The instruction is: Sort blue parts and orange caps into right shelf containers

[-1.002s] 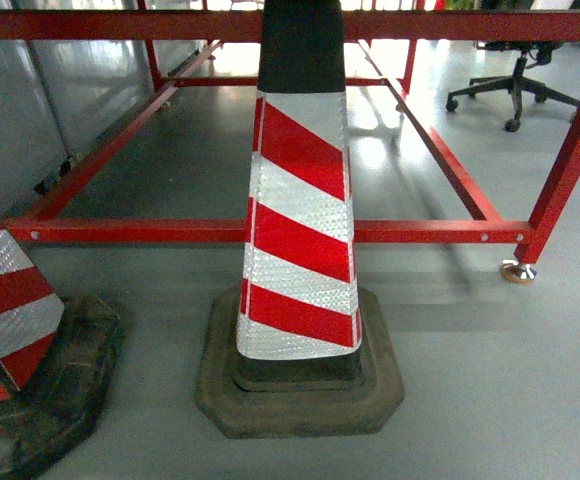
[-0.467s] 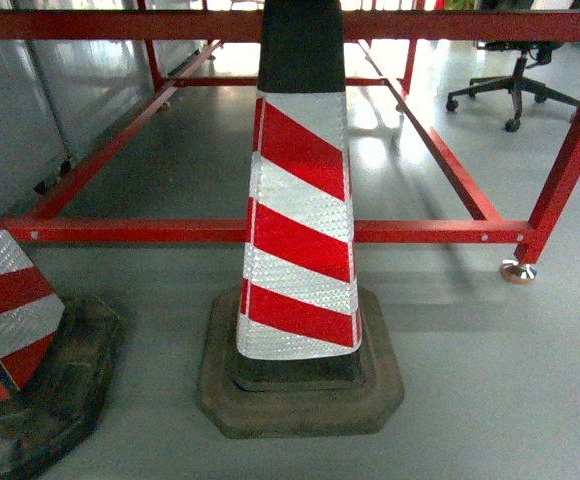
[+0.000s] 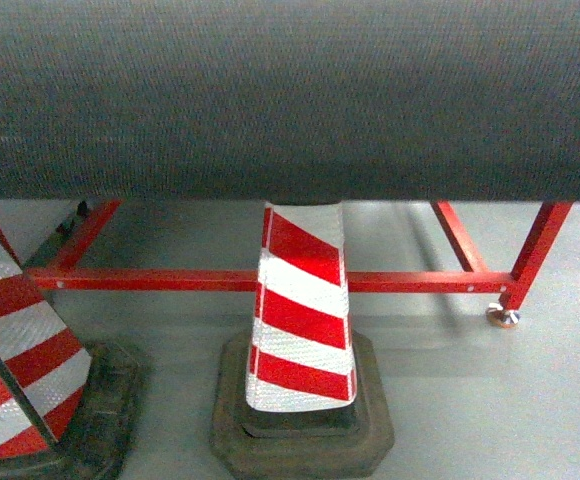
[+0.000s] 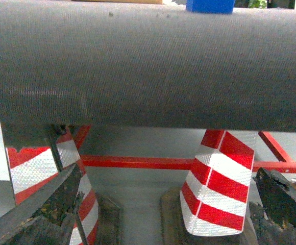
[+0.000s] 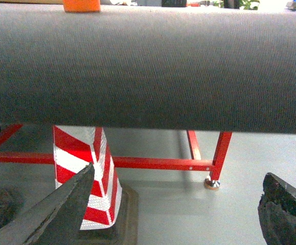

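A dark grey woven surface fills the upper view, edge-on. Beneath it, a red-and-white striped cone stands upright on a black base on the grey floor, a second cone beside it. Behind runs a red frame.

Mat edge overhead, across the top. Cone centre, before the frame rail. Second cone left. Frame foot right.
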Controlling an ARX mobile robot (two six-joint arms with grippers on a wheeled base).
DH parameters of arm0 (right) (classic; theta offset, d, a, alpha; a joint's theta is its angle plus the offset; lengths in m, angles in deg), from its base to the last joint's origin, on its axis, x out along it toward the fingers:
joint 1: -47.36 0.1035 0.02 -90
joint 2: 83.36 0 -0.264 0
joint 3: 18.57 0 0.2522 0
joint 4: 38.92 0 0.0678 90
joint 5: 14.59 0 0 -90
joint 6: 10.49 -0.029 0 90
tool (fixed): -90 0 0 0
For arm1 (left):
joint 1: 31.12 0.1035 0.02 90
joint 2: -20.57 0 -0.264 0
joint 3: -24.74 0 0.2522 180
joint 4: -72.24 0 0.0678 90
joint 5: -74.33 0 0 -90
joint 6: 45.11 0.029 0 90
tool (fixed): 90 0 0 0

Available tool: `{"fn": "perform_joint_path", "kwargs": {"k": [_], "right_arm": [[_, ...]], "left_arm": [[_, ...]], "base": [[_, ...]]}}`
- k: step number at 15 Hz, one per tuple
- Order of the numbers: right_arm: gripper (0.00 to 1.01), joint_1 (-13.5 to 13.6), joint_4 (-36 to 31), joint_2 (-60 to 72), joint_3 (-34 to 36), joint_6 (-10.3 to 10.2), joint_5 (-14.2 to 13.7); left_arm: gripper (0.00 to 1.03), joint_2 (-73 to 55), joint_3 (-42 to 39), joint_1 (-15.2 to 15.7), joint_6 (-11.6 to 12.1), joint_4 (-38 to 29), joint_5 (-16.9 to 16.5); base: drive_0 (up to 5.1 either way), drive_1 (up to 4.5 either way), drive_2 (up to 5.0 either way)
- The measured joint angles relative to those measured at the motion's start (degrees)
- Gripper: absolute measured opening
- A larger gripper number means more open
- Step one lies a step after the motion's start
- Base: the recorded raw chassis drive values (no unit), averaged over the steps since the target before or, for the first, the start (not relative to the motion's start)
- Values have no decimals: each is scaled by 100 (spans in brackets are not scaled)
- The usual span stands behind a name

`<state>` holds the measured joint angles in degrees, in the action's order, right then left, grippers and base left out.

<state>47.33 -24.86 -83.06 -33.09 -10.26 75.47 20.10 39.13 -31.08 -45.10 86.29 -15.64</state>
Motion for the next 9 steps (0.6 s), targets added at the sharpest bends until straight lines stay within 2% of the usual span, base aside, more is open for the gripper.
{"fn": "perform_joint_path", "kwargs": {"k": [9], "right_arm": [[98, 2, 0, 0, 0, -24, -4]], "left_arm": [[98, 0, 0, 0, 2, -7, -4]], "base": [[0, 0, 0]]}}
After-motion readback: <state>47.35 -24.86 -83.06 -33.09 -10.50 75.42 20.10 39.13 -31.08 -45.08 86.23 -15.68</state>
